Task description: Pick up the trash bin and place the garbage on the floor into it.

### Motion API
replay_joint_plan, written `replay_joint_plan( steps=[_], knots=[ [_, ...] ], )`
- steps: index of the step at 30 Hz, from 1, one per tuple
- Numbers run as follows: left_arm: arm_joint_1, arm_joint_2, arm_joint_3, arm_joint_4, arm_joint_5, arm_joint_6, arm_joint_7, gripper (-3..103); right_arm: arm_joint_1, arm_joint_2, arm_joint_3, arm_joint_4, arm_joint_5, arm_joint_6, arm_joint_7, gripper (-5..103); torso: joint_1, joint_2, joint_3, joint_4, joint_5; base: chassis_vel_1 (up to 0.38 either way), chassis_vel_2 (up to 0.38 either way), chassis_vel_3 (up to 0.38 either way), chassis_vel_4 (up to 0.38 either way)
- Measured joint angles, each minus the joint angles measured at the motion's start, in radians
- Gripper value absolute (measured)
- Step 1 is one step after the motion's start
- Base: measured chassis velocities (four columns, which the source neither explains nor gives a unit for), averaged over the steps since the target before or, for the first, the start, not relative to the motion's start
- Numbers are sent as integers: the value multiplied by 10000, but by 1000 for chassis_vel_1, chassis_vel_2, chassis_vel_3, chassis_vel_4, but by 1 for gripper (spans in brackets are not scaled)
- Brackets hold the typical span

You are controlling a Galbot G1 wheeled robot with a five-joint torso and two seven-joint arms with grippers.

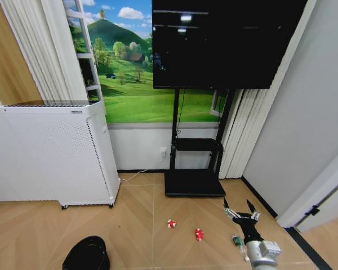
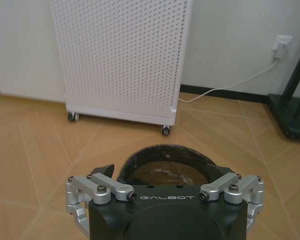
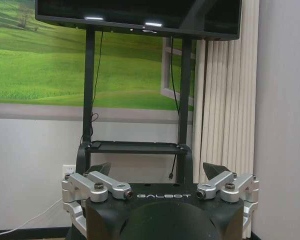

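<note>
**Trash bin just ahead of spread left jaws**

Small black round plastic trash bin (image 2: 167, 165) stands upright, mouth up, on the tan chevron parquet floor (image 2: 35, 145), just beyond the left gripper (image 2: 162, 182), whose jaws are wide apart and empty. It looks light and stiff; the thin rim seems the best hold. The right gripper (image 1: 241, 211) hangs spread and empty above a clear green-labelled bottle (image 1: 237, 242), two red-and-white wrappers (image 1: 171, 223) beside it.

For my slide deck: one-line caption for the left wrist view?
Open left tool poised at the black trash bin before a white air purifier.
</note>
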Motion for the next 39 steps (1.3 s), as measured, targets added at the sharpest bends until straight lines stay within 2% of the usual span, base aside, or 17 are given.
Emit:
replay_joint_plan(
  steps=[1,2,3,4,6,7,8,10,11,14,15,17,18,20,27,33,39],
  knots=[
    [-42,-25,109,41,-417,425,-224,103,-22,-10,23,-29,8,25,-1,100,0,0,0,0,0,0,0,0,0],
    [-82,-44,181,63,-710,762,-430,101,-33,-16,35,-40,15,37,-1,100,0,0,0,0,1,0,0,0,0],
    [-82,-44,181,63,-710,762,-430,101,-33,-16,35,-40,15,37,-1,100,0,0,0,0,1,0,0,0,0],
    [-172,-66,260,127,-1057,1158,-764,100,-36,-32,66,-55,41,47,-2,100,0,0,0,0,1,0,0,0,0],
    [-237,-74,262,205,-1075,1121,-815,99,-31,-41,74,-65,65,48,12,100,0,0,0,0,0,0,0,0,0],
    [-283,-74,241,262,-988,780,-782,99,-3,-43,72,-93,127,57,62,100,1,0,0,0,1,0,0,0,0],
    [-283,-74,241,262,-988,780,-782,99,-3,-43,72,-93,127,57,62,100,1,0,0,0,1,0,0,0,0],
    [-328,-57,136,248,-715,-68,-698,99,63,-22,18,-128,249,160,132,100,1,0,0,-1,1,0,0,0,0],
    [-328,-57,136,248,-715,-68,-698,99,63,-22,18,-128,249,160,132,100,1,0,0,-1,1,0,0,0,0],
    [-363,-100,-112,-106,-99,-1009,-1043,96,158,47,-58,-232,270,335,179,100,1,-1,0,0,2,0,0,0,0],
    [-363,-100,-112,-106,-99,-1009,-1043,96,158,47,-58,-232,270,335,179,100,1,-1,0,0,2,0,0,0,0],
    [-393,-147,-223,-352,212,-1488,-1223,98,142,66,-66,-246,233,344,182,100,1,0,0,0,2,0,0,0,0],
    [-393,-147,-223,-352,212,-1488,-1223,98,142,66,-66,-246,233,344,182,100,1,0,0,0,2,0,0,0,0],
    [-405,-243,-410,-858,841,-1820,-1616,100,99,73,-57,-247,203,345,181,100,1,-1,0,0,0,0,0,0,0],
    [-325,-321,-566,-1707,1227,-2095,-1818,100,62,78,-26,-187,165,345,178,100,-74,-181,-101,-1,2,0,0,0,0],
    [-267,-318,-583,-1682,1207,-2152,-1781,100,12,122,-41,-177,107,366,158,100,-154,-375,-217,-1,1,0,0,0,0],
    [-198,-261,-626,-1285,947,-2290,-1660,100,-15,119,-41,-211,63,402,138,100,-307,-739,-428,-1,1,0,0,0,0]
  ],
)
